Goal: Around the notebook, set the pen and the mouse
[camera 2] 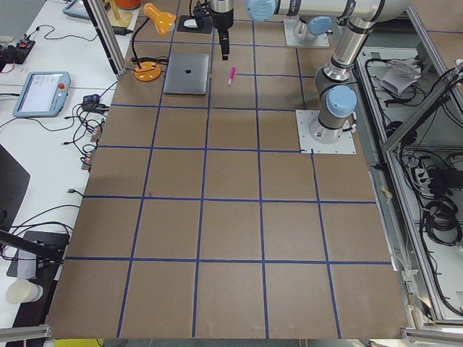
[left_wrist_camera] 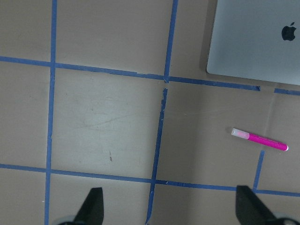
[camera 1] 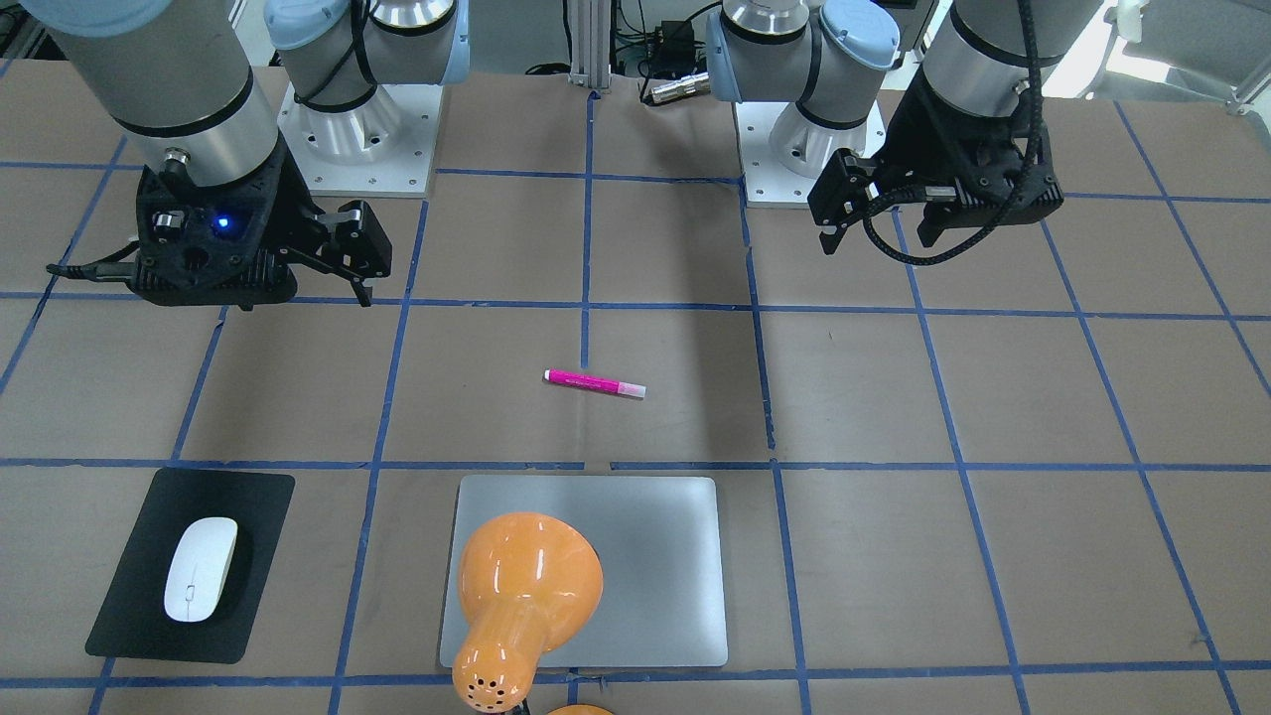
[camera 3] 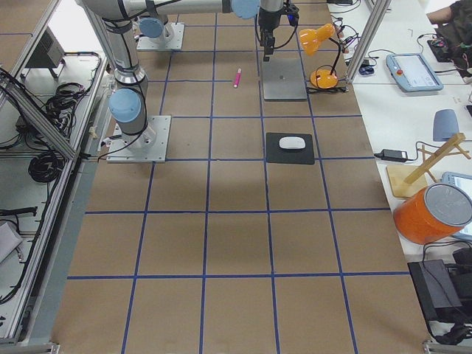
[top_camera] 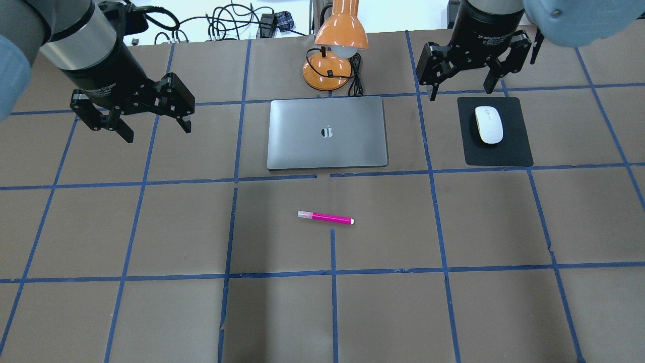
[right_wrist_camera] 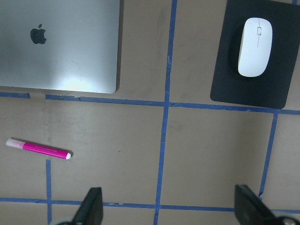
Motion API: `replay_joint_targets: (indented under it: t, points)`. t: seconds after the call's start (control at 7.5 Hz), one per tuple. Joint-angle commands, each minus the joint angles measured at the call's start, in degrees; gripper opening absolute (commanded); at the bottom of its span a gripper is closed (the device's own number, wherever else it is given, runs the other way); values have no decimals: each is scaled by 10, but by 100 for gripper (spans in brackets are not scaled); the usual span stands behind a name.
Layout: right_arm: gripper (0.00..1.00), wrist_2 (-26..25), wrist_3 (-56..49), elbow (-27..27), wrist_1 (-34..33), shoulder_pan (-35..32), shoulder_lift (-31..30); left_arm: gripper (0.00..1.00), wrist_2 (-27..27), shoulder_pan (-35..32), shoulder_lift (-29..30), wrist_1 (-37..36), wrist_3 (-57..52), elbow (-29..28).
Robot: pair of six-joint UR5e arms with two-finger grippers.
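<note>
The magenta pen [top_camera: 325, 218] with its pale cap lies alone mid-table, in front of the silver notebook [top_camera: 327, 132]. Right of the notebook, the white mouse [top_camera: 489, 124] rests on a black mat [top_camera: 514, 146]. My left gripper [top_camera: 156, 128] hovers open and empty above the table, left of the notebook. The right gripper [top_camera: 460, 91] hangs open and empty high above the table, in front of the mat and to its left. From the left wrist I see the pen [left_wrist_camera: 259, 139] and a notebook corner [left_wrist_camera: 255, 40]. The right wrist view shows the mouse [right_wrist_camera: 255, 40], the pen [right_wrist_camera: 39, 149] and the notebook [right_wrist_camera: 58, 44].
An orange desk lamp [top_camera: 341, 35] stands behind the notebook, its shade leaning over the notebook's far edge and its cable beside the base. Blue tape lines grid the brown table [top_camera: 151, 302]. Both arm bases [camera 1: 357, 129] sit on the robot's side.
</note>
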State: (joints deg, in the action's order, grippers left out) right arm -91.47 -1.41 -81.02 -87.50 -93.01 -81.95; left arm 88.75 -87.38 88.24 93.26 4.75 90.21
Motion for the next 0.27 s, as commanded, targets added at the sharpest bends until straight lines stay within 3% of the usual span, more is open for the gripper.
replay_joint_targets:
  t: [0.0,0.13]
  points:
    - [100,0,0,1,0,0,-1,100,0,0,0,0,0,1]
    - [100,0,0,0,1,0,0,100,0,1,0,0,0,1]
